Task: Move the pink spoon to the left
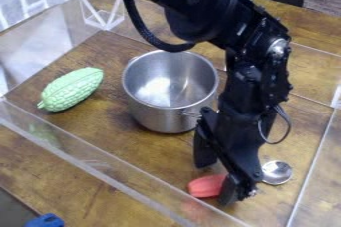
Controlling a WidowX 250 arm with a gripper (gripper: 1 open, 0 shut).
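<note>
Where the picture comes closest to us, we see a small bright blue object (47, 220) at the bottom edge, left of centre, cut off by the frame. Just beyond it, a clear, see-through strip (100, 161) runs slantwise across the brown wooden table (94, 186).

Toward the lower right we find the pink spoon with its tapered salmon-pink handle (208, 185) and shiny round silver metal bowl (277, 172). It lies on the table, nearer to us than the pot and off to the pot's right in the view, its bowl pointing right. Over the middle of it reaches the black robot gripper (222, 174), pointing downward and hiding part of the handle. We see its fingers spread wide, low around the handle, and we cannot tell whether they touch it; we see no grip closed on it.

Farther back stands the round silver metal pot (170, 118), upright and open-topped, near the arm. To its left in our view, well apart from it, lies the bumpy light-green gourd-shaped vegetable (71, 89), resting on the wood.
</note>
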